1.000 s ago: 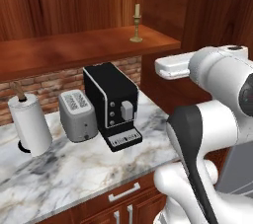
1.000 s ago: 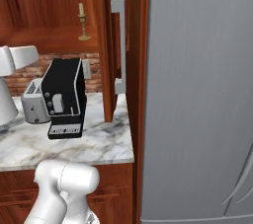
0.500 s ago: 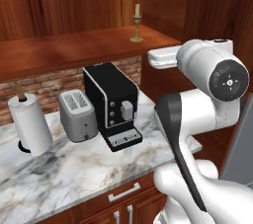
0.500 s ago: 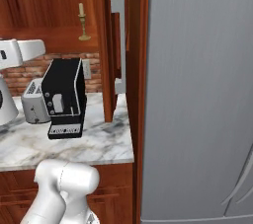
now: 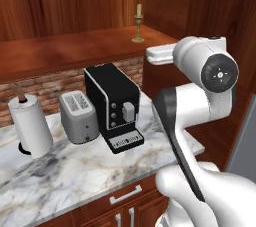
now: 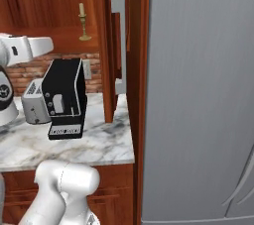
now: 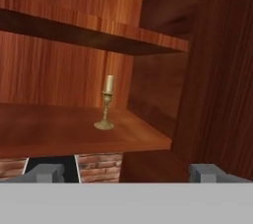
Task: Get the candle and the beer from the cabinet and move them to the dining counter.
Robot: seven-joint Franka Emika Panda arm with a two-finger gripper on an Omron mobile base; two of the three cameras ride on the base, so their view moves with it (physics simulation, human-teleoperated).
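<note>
The cream candle (image 5: 138, 23) in its brass candlestick stands upright on the floor of the open cabinet (image 5: 70, 46), near its right wall. It also shows as candle (image 6: 82, 21) and candle (image 7: 105, 109). My gripper (image 7: 127, 172) is open with nothing between its fingertips (image 7: 45, 172); it faces the candle from some way in front of the cabinet's front edge. My white hand (image 5: 160, 54) hangs level with the cabinet floor, right of and nearer than the candle. The cabinet's inner shelf (image 7: 99, 30) runs above the candle. The beer and the dining counter are out of view.
Below the cabinet, a black coffee machine (image 5: 112, 105), a grey toaster (image 5: 78, 116) and a paper towel roll (image 5: 30, 127) stand on a marble counter (image 5: 75, 171). The open cabinet door with its silver handle (image 6: 119, 45) stands beside a grey fridge (image 6: 198, 95).
My hand has moved a little up and towards the cabinet opening, and the forearm has swung round behind it. The gripper has stayed open. The candle has not moved.
</note>
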